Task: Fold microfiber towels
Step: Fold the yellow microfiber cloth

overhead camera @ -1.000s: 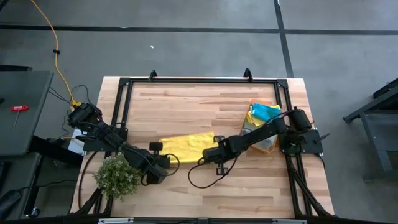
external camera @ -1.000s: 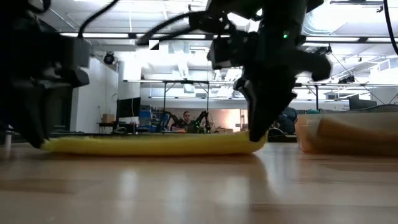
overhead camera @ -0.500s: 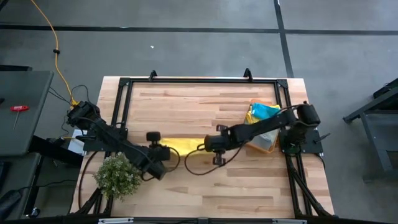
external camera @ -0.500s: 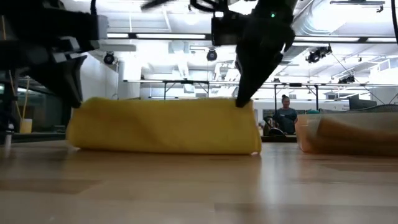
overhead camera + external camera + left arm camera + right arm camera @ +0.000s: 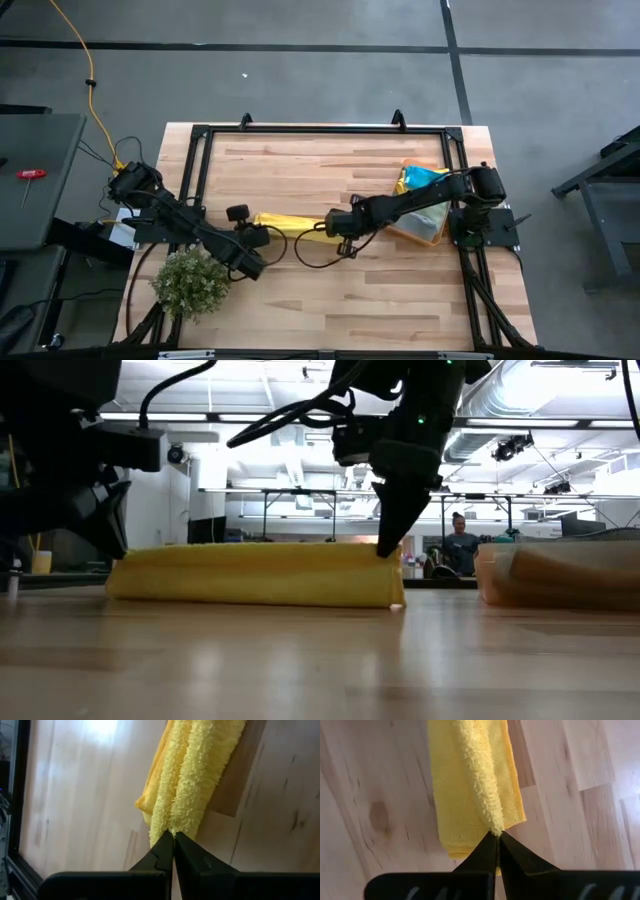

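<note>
Mid-worktop, the left gripper [image 5: 173, 836] and right gripper [image 5: 498, 836] each pinch an end of the fuzzy yellow microfiber towel [image 5: 290, 222], folded lengthwise; bare wood all around.

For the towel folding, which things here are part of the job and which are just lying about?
Job: yellow towel, pinched at either end by the left claw and right claw; towels in the orange bin.
Lying about: green plant.

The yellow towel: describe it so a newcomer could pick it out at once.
On the wooden table, between the two arms, the yellow towel hangs as a long strip. The left tool and right tool each pinch an end; the other towels lie in the orange bin.
</note>
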